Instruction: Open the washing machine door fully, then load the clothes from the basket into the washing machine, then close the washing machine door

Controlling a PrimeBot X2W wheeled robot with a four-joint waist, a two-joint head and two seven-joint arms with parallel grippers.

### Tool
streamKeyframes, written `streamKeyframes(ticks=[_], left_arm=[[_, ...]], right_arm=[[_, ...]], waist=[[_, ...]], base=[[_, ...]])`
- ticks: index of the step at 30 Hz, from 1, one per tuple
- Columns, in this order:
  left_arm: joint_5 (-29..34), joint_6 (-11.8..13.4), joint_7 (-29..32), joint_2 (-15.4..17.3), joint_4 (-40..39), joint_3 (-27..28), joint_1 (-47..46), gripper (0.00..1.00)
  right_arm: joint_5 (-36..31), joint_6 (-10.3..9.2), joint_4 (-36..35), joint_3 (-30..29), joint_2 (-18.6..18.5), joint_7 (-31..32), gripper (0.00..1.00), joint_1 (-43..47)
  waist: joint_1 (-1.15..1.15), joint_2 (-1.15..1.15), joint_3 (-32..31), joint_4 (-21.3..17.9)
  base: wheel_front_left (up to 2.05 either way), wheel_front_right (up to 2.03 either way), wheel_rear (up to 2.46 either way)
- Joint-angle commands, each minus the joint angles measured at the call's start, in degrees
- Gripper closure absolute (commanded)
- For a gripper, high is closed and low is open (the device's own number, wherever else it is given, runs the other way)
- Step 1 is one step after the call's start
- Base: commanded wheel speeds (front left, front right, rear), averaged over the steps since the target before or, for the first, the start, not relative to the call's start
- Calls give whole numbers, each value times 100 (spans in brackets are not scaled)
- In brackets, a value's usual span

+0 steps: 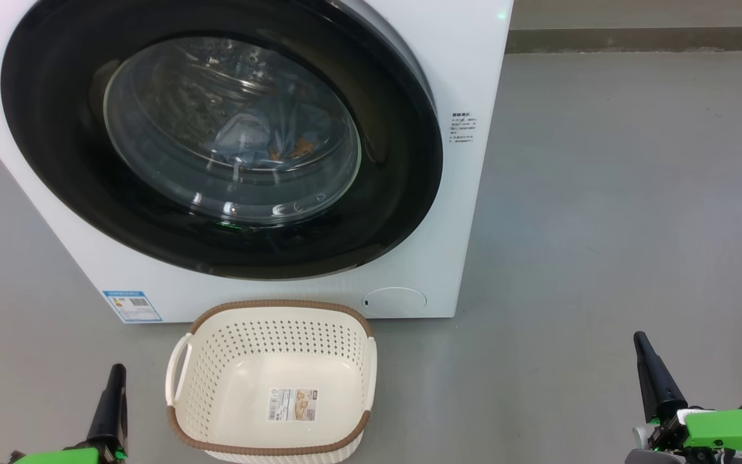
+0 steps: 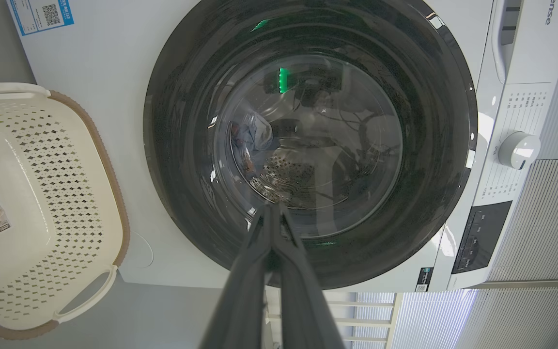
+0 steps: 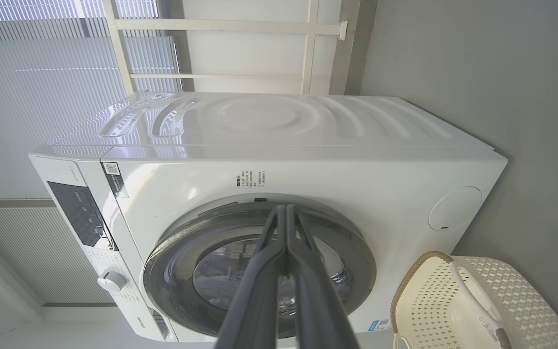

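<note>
The washing machine (image 1: 461,77) (image 2: 104,72) (image 3: 308,145) stands on the floor with its round black-rimmed door (image 1: 216,142) (image 2: 308,140) (image 3: 259,271) closed flat against the front. Through the glass, the clothes (image 1: 268,145) (image 2: 252,138) lie inside the drum, light blue with orange-brown figures. The basket (image 1: 216,361) (image 2: 32,194) (image 3: 477,300) sits on the floor in front of the machine, holding nothing but its label sticker. My left gripper (image 1: 116,370) (image 2: 274,208) is shut at the lower left, beside the basket. My right gripper (image 1: 640,338) (image 3: 286,208) is shut at the lower right, well away from both.
Grey floor (image 1: 603,193) stretches out to the right of the machine. The control panel with a white dial (image 2: 519,150) (image 3: 111,281) runs along the machine's top front. A pale wall with white railings (image 3: 230,29) stands behind the machine.
</note>
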Motion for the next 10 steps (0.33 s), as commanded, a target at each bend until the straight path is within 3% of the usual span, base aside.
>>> streamKeyframes(ticks=[1,10], left_arm=[[-16,-17,22,94,-161,189,-236,100],[-16,-17,22,94,-161,188,-236,100]], right_arm=[[-15,-5,-161,138,-7,44,100,-244],[-16,-5,-161,137,-7,45,100,-244]], waist=[[0,0,0,0],[0,0,0,0]], base=[[0,0,0],[0,0,0]])
